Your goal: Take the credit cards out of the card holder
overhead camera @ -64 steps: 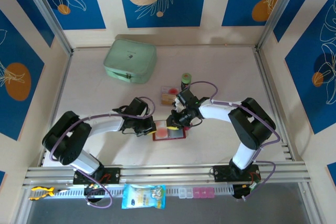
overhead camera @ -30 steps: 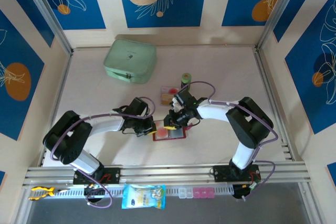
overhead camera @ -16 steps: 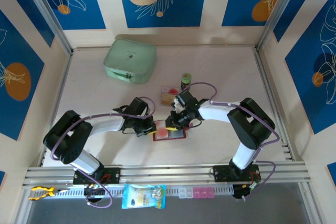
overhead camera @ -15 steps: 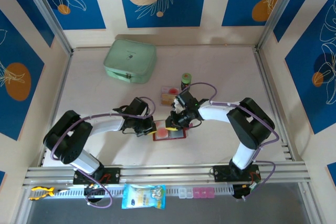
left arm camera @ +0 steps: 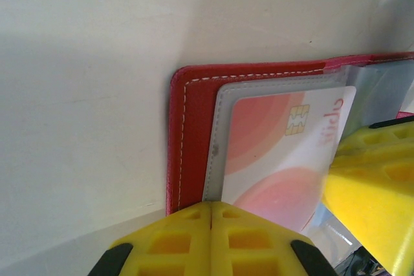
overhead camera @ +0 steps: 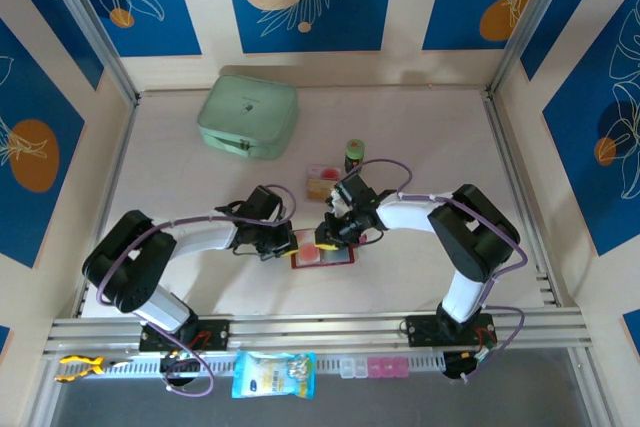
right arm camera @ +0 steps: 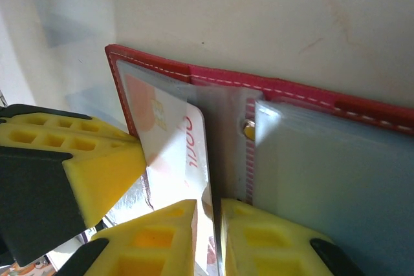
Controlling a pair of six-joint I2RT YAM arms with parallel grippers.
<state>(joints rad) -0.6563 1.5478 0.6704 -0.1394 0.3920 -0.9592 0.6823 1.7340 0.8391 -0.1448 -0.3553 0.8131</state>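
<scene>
Credit card (left arm camera: 278, 153) partly inside card holder (left arm camera: 191, 140)

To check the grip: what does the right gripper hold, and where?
The right gripper holds nothing yet; its fingers are around a credit card at the end sticking out of the card holder.

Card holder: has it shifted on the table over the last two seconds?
No. The card holder lies in the same spot relative to the green can and the mint case.
</scene>
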